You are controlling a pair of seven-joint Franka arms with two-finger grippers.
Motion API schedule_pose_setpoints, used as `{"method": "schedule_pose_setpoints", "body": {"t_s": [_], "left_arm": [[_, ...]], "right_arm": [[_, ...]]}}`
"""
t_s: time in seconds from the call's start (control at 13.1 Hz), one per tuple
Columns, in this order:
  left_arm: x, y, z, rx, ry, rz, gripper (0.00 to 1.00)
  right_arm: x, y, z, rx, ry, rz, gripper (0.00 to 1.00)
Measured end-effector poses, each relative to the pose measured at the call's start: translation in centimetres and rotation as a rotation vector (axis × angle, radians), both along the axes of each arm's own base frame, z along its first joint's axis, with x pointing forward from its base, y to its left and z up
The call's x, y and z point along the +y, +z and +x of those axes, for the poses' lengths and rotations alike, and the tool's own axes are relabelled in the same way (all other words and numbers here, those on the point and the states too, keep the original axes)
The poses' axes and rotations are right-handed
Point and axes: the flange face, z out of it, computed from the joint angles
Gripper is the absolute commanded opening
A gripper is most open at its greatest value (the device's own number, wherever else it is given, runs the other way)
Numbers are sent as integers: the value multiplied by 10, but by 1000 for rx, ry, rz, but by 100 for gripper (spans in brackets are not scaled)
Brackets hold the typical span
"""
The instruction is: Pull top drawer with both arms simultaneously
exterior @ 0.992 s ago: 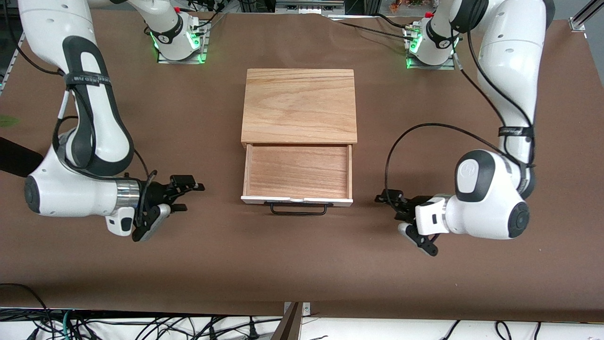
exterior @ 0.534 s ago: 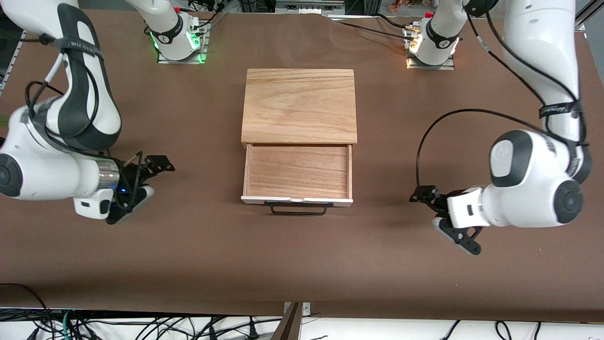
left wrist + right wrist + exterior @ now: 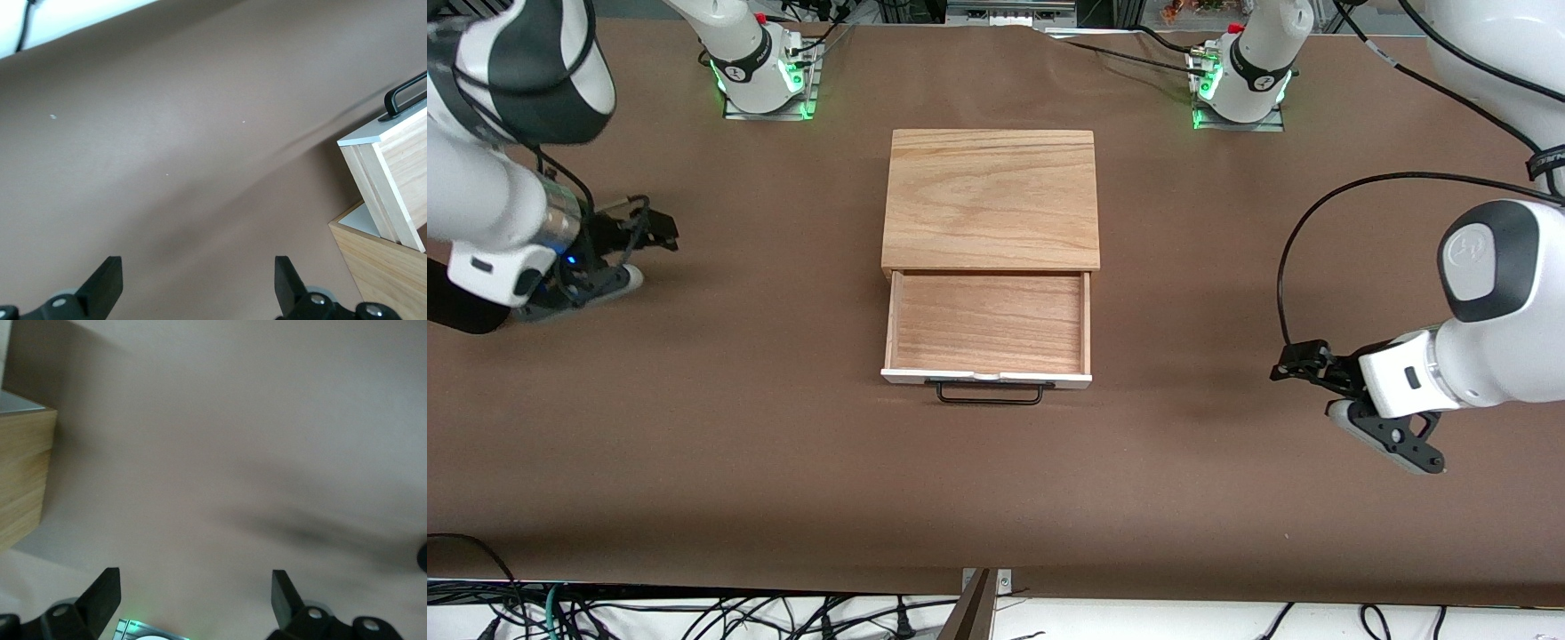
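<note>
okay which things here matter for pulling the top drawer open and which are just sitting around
Part of the job: top drawer, pulled out; its black handle; left gripper, open; right gripper, open.

Just there: cabinet top panel; brown table cover; cables along the table's edge.

A wide table [image 3: 783, 462] covered in plain brown material carries the scene. Standing directly on it, midway between the two arms' ends, is a low wooden cabinet [image 3: 990, 197] with a pale oak-grain top. Its top drawer [image 3: 987, 324] stands pulled out toward the front camera, showing a reddish wood floor, a white front panel and a thin black wire handle [image 3: 989, 393].

Two metal base plates, lit green, rest on the table's edge farthest from the front camera: the right arm's base [image 3: 765, 76] and the left arm's base [image 3: 1238, 84].

In both wrist views, bare brown cloth fills the gap between the fingertips, with the cabinet's corner off to one side of them.
</note>
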Motion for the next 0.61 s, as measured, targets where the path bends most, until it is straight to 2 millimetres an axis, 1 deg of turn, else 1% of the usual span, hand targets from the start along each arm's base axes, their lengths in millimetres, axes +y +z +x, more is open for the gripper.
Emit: {"method": "schedule_pose_setpoints", "body": {"t_s": [0.15,0.31,0.38,0.46,0.61], "left_arm": [[8,19,-3,-28,12,6,100],[19,46,-8,-65,30,12,100],[27,60,-12,-85,42,17,100],[37,76,-16,-106,52,39,100],[52,102,-31,-106,45,144,100]], "right_arm": [[-23,11,-16,-33,-59,-1,100],[-46,30,-25,-76,-168,-9,100],[-55,37,-28,-94,-229,-15,100],[-60,42,-29,-113,-274,-13,100],[-64,50,-26,-153,-305,10,100]]}}
